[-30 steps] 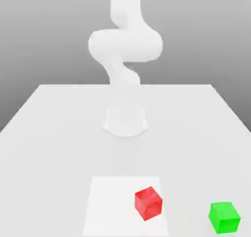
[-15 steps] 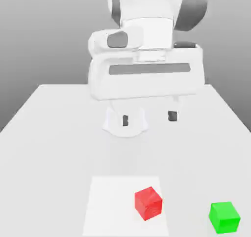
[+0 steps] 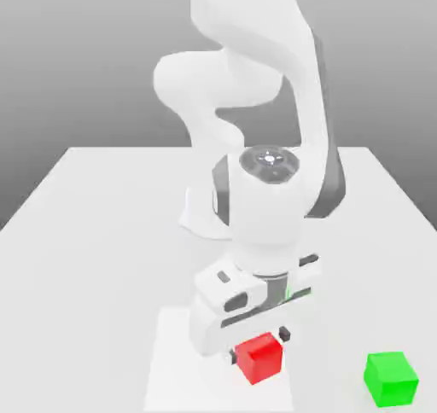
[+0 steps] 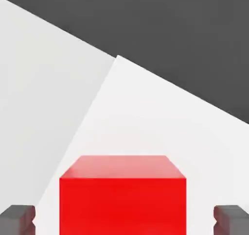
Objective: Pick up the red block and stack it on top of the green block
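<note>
Because the small glossy red cube (image 3: 259,358) is plain-faced and sharp-edged, it can be expected to behave as a stiff, fairly light block, with little give under a squeeze and some chance of slipping if it is pinched near an edge. It is seen on the white square patch (image 3: 183,369), near the patch's edge on the exterior view's right, well apart from the bright green cube (image 3: 391,379). It is best taken by two opposite upright faces, at mid-height and centred, so that its top and underside are left free for level stacking.

The white two-finger gripper (image 3: 258,346) is held low over the red cube, pointed downward, with the arm reached out above it. In the hand view its dark fingertips (image 4: 17,220) are spread wide, one on either side of the cube, with a gap left at each face; nothing is gripped. The cube's faces look well squared to the fingers, so little further turning should be needed.
</note>
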Controlling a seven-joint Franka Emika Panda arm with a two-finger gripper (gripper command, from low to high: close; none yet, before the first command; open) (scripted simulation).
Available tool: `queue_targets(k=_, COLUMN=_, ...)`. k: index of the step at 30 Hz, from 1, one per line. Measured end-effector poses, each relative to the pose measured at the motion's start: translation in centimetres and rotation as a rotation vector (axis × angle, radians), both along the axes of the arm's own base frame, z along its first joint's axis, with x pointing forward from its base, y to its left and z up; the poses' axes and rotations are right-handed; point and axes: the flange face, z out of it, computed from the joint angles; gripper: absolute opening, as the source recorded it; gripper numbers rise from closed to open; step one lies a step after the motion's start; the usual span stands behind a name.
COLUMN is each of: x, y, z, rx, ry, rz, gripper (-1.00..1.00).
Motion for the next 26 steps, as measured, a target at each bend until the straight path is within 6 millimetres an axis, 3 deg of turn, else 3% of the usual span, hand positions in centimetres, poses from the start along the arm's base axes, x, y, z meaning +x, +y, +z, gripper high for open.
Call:
queue_targets(k=5, x=0.0, y=0.0, z=-0.1, rx=0.000, ry=0.001, rz=0.000, gripper=-1.00)
queue_targets(k=10, x=0.0, y=0.0, z=4.8, rx=0.000, ry=0.001, rz=0.000, gripper=-1.00)
queue_targets(k=13, x=1.5, y=4.3, z=6.8, rx=-0.001, ry=0.001, rz=0.110, gripper=-1.00)
queue_targets(k=18, x=3.0, y=15.7, z=9.3, rx=0.001, ry=0.002, rz=0.377, gripper=-1.00)
queue_targets(k=20, x=3.1, y=17.7, z=7.9, rx=0.001, ry=0.001, rz=0.420, gripper=-1.00)
queue_targets(k=22, x=3.1, y=18.2, z=5.3, rx=0.000, ry=0.001, rz=0.431, gripper=-1.00)
queue_targets(k=23, x=3.0, y=18.3, z=4.0, rx=0.000, ry=0.001, rz=0.433, gripper=1.00)
queue_targets(k=26, x=3.0, y=18.3, z=4.0, rx=0.000, ry=0.001, rz=0.433, gripper=1.00)
